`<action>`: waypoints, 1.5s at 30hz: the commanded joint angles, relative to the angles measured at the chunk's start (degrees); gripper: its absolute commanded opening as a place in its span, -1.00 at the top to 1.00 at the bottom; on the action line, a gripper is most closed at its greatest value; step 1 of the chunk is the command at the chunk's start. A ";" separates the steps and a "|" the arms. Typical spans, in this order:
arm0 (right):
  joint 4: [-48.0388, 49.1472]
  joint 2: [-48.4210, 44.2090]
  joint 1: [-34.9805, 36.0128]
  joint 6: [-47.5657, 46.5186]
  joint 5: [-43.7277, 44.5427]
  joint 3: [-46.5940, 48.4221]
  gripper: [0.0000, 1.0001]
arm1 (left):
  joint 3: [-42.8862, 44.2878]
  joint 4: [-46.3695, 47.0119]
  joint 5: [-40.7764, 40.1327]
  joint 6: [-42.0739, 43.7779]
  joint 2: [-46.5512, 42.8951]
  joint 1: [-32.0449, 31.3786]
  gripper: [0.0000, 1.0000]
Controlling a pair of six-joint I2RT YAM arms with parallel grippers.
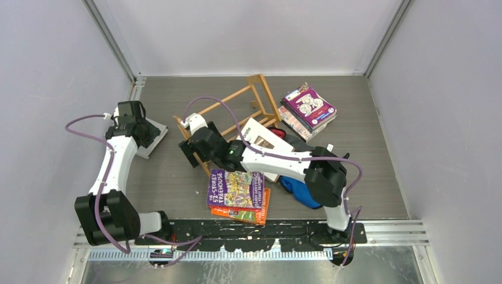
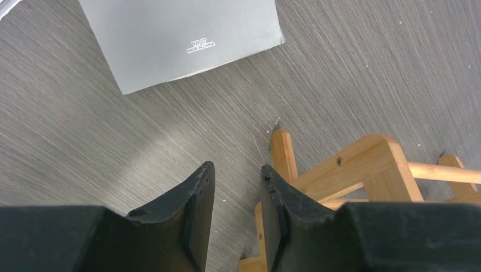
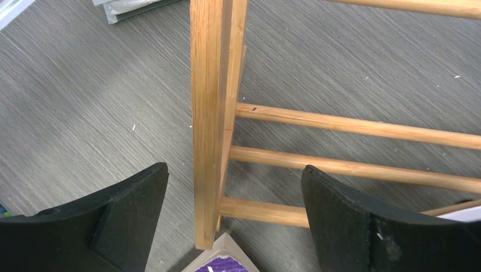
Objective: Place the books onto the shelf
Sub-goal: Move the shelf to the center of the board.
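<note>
The light-wood shelf (image 1: 237, 106) lies skewed at the table's middle back. My right gripper (image 1: 190, 147) is at its left end, open wide, and its jaws straddle the end piece (image 3: 211, 113) without touching it. My left gripper (image 1: 136, 125) hovers by the grey book (image 1: 154, 137), open a little with nothing between its fingers (image 2: 198, 198). In the left wrist view the grey book (image 2: 181, 39) lies ahead and the shelf (image 2: 363, 164) is to the right. A purple book (image 1: 235, 188) lies on an orange one (image 1: 261, 213). A white book (image 1: 260, 139) lies by the shelf, and several books (image 1: 308, 107) are stacked at the back right.
A blue cloth (image 1: 299, 190) lies under the right arm, and a red piece (image 1: 278, 133) shows next to the white book. A corner of the purple book (image 3: 224, 263) sits just below the shelf's end piece. Walls close in the table on three sides.
</note>
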 commanded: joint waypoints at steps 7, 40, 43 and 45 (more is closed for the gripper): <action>3.83 4.53 -4.18 0.42 -4.79 5.18 -0.50 | -4.03 2.39 -1.72 -2.85 -3.94 1.63 0.17; -4.14 23.62 -15.77 -1.36 -16.75 36.36 0.64 | -16.96 -1.51 -18.88 -16.19 -21.60 7.31 -0.17; -4.05 23.19 -15.78 -2.36 -15.90 36.77 0.06 | -17.29 -1.69 -19.33 -16.73 -22.00 8.66 -0.25; -3.18 21.30 -15.37 -4.11 -13.63 35.22 -0.15 | -17.40 -1.76 -19.85 -17.04 -22.11 9.69 -0.29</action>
